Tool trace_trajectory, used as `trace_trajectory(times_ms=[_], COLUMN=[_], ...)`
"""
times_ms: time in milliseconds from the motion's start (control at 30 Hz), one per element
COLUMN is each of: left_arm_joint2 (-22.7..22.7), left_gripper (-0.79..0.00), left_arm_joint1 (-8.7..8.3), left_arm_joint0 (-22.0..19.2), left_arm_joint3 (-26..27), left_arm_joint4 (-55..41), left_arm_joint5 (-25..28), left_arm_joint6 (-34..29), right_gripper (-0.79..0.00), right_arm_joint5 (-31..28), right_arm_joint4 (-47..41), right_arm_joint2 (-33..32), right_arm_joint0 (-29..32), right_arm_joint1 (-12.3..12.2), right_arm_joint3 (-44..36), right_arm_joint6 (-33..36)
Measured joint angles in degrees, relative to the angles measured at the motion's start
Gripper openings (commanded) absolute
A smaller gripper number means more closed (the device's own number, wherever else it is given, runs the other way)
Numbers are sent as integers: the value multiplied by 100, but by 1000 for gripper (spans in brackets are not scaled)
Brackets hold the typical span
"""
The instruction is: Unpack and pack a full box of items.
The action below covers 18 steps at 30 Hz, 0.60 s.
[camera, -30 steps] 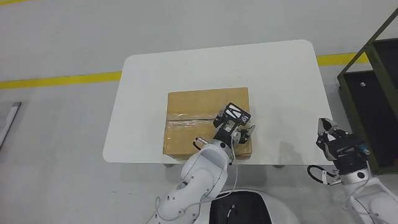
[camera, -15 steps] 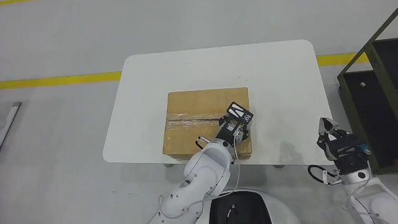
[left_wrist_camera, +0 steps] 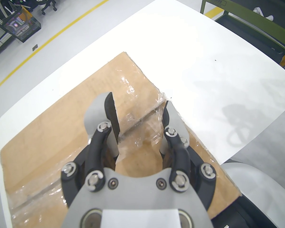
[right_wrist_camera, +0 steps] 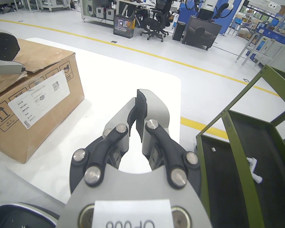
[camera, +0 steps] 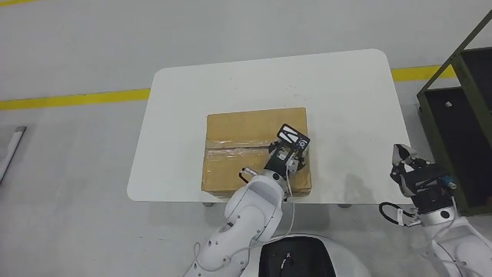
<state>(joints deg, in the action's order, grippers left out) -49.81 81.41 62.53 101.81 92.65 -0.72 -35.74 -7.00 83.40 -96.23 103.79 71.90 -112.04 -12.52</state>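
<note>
Now, box: brown cardboard box (camera: 246, 135), flaps down, sits at the near middle of the white round-cornered table (camera: 338, 92). A white paper label (right_wrist_camera: 38, 98) is on the side facing the right arm.
seam: clear tape seam (left_wrist_camera: 144, 117) runs along the lid's centre line and is crinkled at the box's right end.
left gripper (left_wrist_camera: 137, 100): over the box's right end, fingers spread, straddling the seam. The tips seem to touch the lid, but contact is unclear.
right gripper (right_wrist_camera: 139, 96): off the table's near right corner, well apart from the box, fingers pressed together on nothing.
cart: olive-green metal cart (right_wrist_camera: 237, 148) stands beside the table on the right, with a small white item (right_wrist_camera: 253, 169) on its dark shelf.
</note>
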Motion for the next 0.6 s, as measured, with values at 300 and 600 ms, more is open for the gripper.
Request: trace_trajectory(times_ms=[300, 600], left_arm_joint2=[-149, -290], left_gripper=[-785, -785], left_arm_joint1=[11, 18], left_arm_joint0=[132, 212], left_arm_joint3=[58, 172], left_arm_joint4=[1, 74], left_arm_joint5=[97, 186], left_arm_joint6=[8, 93], right_gripper=[-785, -785], right_arm_joint5=[-19, -46], right_arm_joint4=[14, 31], right_arm_joint2=[36, 107], right_arm_joint0=[-76, -157], right_arm_joint1=[2, 5], right_arm_joint3=[43, 71], right_arm_joint6=[23, 36])
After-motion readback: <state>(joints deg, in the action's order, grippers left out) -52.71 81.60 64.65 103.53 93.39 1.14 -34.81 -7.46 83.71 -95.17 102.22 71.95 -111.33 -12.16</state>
